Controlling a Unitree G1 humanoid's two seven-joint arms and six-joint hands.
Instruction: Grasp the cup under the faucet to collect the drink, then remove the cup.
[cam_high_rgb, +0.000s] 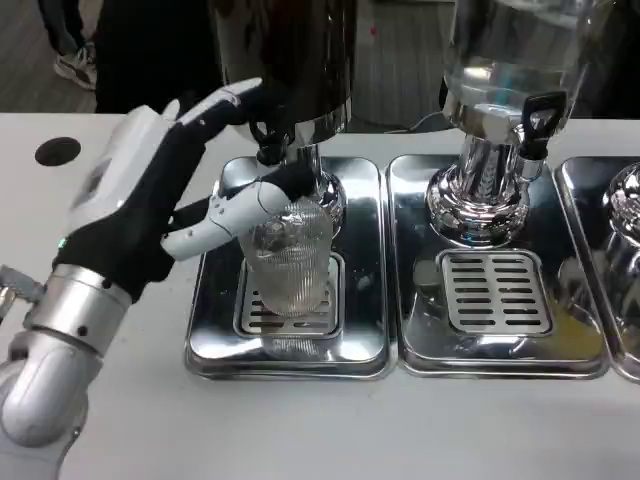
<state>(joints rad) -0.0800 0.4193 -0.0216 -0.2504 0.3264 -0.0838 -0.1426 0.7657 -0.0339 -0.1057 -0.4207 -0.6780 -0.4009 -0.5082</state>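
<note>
Silver left forearm (45, 350) lower left of frame, nearest the camera, rising to the left hand (165, 190) at left centre. White back, black palm, white-and-black fingers (235, 215) at the faucet handle above the cup (290, 260); upper fingers reach toward the faucet (268, 135) above. The hand looks to be at the tap handle, not grasping the cup.

Cup: clear ribbed plastic or glass, upright, centre of frame, standing on the slotted grate (262, 315) of the left drip tray (290, 355), directly below the faucet. Liquid level hard to tell.

Progress, judged: cup placed under the faucet; collecting the drink seems pending or underway, no stream visible. Removal not yet done.

Outward: trays are polished steel, rounded rectangles, mirror-like. Left dispenser (300, 50) dark with a chrome base. Second dispenser (500, 60) upper right, clear tank, chrome pedestal, black tap handle (540, 110), own tray (495, 340) with a grate. White matte table (300, 430).
</note>
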